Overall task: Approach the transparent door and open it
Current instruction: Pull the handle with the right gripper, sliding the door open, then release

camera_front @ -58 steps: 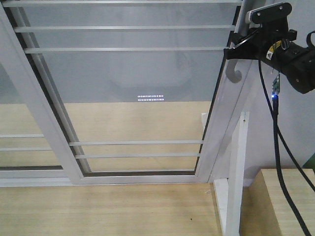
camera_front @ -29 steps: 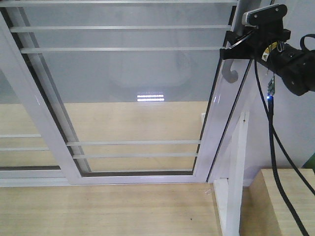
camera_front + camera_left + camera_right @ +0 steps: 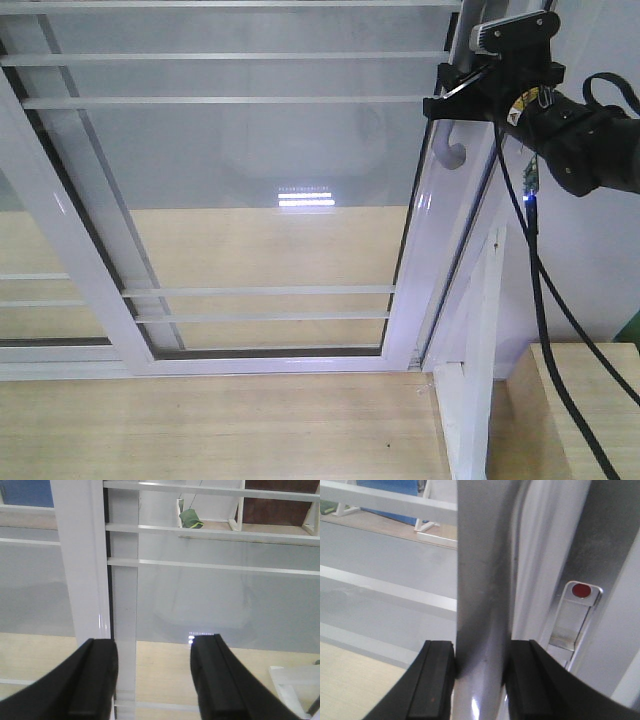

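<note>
The transparent door (image 3: 250, 170) is a white-framed glass panel with thin horizontal bars, filling most of the front view. Its curved grey pull handle (image 3: 452, 152) hangs on the right stile. My right gripper (image 3: 452, 105) is shut on that handle (image 3: 482, 630), its black fingers (image 3: 436, 680) pressed on both sides of the grey bar. A lock plate with a red dot (image 3: 575, 615) sits just right of it. A dark gap shows between the door's right stile and the outer frame (image 3: 480, 230). My left gripper (image 3: 152, 650) is open and holds nothing, facing a white upright (image 3: 80, 560) of the door.
A second white-framed glass panel (image 3: 40, 290) overlaps on the left. A white post (image 3: 480, 340) stands at lower right beside a wooden box (image 3: 580, 410). The floor (image 3: 200, 430) is pale wood. A black cable (image 3: 545, 290) hangs from the right arm.
The door has slid left with my right gripper on its handle, and the gap at the right frame has widened. The right arm has moved left with it.
</note>
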Tool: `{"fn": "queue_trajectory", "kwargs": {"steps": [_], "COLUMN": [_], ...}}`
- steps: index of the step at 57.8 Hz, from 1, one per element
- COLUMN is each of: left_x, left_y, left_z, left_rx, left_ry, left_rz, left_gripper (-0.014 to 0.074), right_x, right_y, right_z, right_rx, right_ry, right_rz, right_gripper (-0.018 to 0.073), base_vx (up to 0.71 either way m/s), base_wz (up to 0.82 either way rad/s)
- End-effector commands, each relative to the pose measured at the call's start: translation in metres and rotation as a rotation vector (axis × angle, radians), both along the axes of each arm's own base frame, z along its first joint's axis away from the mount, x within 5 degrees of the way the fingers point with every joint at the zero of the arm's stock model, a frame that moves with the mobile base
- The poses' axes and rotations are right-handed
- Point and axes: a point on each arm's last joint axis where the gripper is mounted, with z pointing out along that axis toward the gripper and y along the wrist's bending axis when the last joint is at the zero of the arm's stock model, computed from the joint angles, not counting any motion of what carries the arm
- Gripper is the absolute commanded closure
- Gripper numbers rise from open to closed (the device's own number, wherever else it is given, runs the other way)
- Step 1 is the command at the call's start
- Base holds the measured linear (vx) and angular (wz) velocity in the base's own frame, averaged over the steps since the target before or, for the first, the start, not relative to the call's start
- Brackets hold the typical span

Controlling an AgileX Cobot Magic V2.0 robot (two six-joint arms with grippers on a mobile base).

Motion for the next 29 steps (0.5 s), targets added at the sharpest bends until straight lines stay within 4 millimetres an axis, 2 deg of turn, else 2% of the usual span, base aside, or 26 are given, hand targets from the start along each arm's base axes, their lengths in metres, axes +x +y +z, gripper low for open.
{"fn": "queue_trajectory", "kwargs": {"steps": [1, 29], "left_x": [0.004, 0.004], "left_y": [-0.003, -0.003], "left_z": [0.017, 0.017], "left_rx": [-0.002, -0.002], "left_ry": [-0.097, -0.097], "left_rz": [-0.033, -0.033], "left_gripper": [0.0135, 0.0135], "right_x": [-0.002, 0.016], "right_y": [0.032, 0.102], "right_z": [0.035, 0.054], "right_rx": [0.041, 0.086], "right_ry": [-0.171, -0.218], "right_rz": [0.109, 0.208], "right_gripper": [0.0251, 0.0251], "base_vx": [0.0, 0.0], "base_wz": [0.0, 0.0]}}
